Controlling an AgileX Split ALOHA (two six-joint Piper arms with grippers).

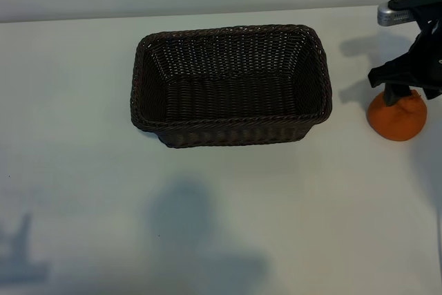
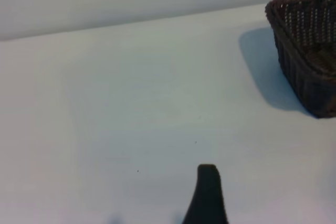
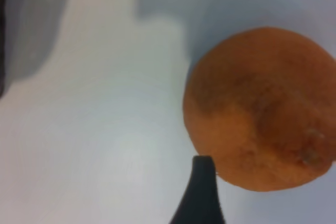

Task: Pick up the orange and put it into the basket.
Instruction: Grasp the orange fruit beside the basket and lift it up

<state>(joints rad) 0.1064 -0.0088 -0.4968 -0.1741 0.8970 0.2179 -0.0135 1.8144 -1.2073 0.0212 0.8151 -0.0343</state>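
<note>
The right hand (image 1: 402, 94) is hanging at the right edge of the exterior view, pointing steeply down over the orange (image 1: 397, 117), its black fingers standing apart and closing on nothing. In that view the hand is overlapping the top of the fruit; whether a finger is touching the skin cannot be told. In the right wrist view one dark fingertip (image 3: 202, 182) is showing just beside the orange (image 3: 262, 108), at its lower edge, and the second finger is lying outside that picture. The orange is sitting on the white surface (image 1: 221, 212), to the right of the basket (image 1: 231, 132) and apart from it, with bare surface between the two. Its skin is appearing dimpled and a small pale mark is showing on one side. The basket, dark brown woven wicker with a braided rim and rounded corners, is standing upright near the middle of the surface, its long side facing the exterior camera, and nothing is lying inside it. The left hand is not appearing in the exterior view; in the left wrist view only one dark fingertip (image 2: 207, 192) is showing, held above bare surface, its fingers standing apart, with a corner of the basket (image 2: 310, 56) well away from it.
</note>
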